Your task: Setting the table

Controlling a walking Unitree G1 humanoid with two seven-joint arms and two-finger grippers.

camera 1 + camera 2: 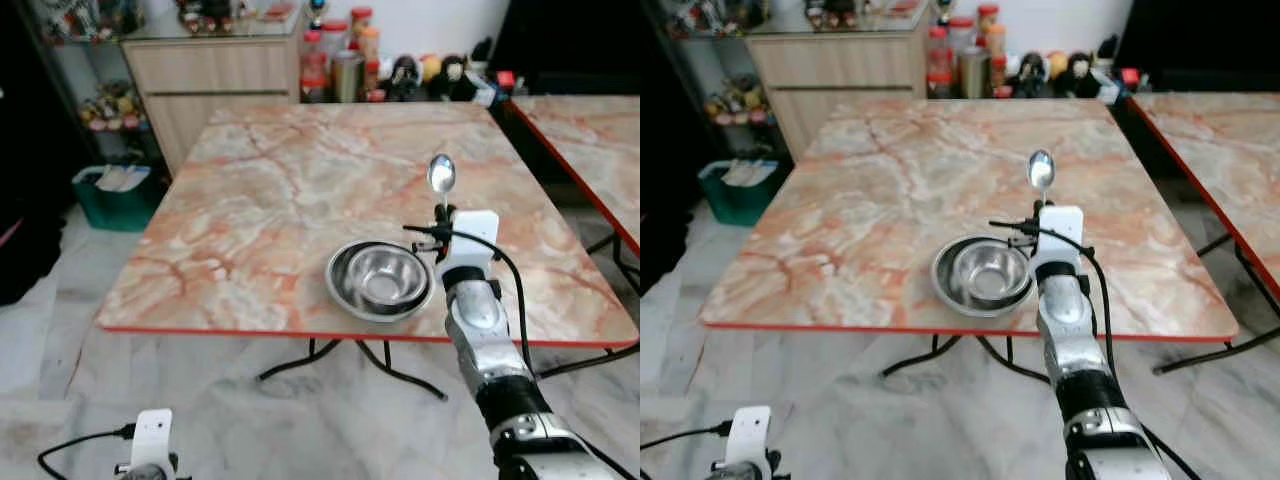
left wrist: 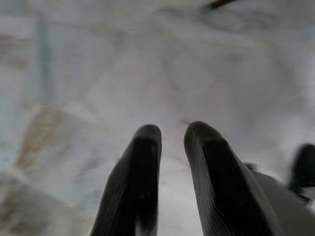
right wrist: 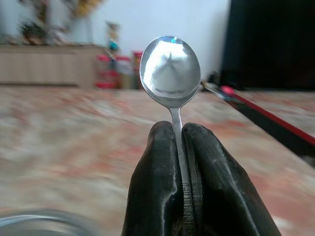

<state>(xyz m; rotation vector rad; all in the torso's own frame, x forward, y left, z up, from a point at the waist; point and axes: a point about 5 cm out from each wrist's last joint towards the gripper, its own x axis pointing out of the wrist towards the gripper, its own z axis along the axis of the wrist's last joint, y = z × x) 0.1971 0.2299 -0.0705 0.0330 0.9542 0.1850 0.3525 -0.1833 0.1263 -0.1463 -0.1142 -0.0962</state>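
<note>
Table point(image 1: 270, 190): square, orange-veined marble top, red edge, black folding legs. One item on it: steel bowl point(image 1: 380, 280), near the front edge, right of centre.

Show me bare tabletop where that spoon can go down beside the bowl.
The right gripper holds the spoon upright. Bare marble table lies right of the steel bowl, toward the edge, and across the whole left half. Crowded: the cabinet side, with jars.

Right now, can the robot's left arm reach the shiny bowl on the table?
Probably not. The left gripper hangs low beside the floor, below the table, while the bowl sits near the right gripper holding the spoon.
</note>
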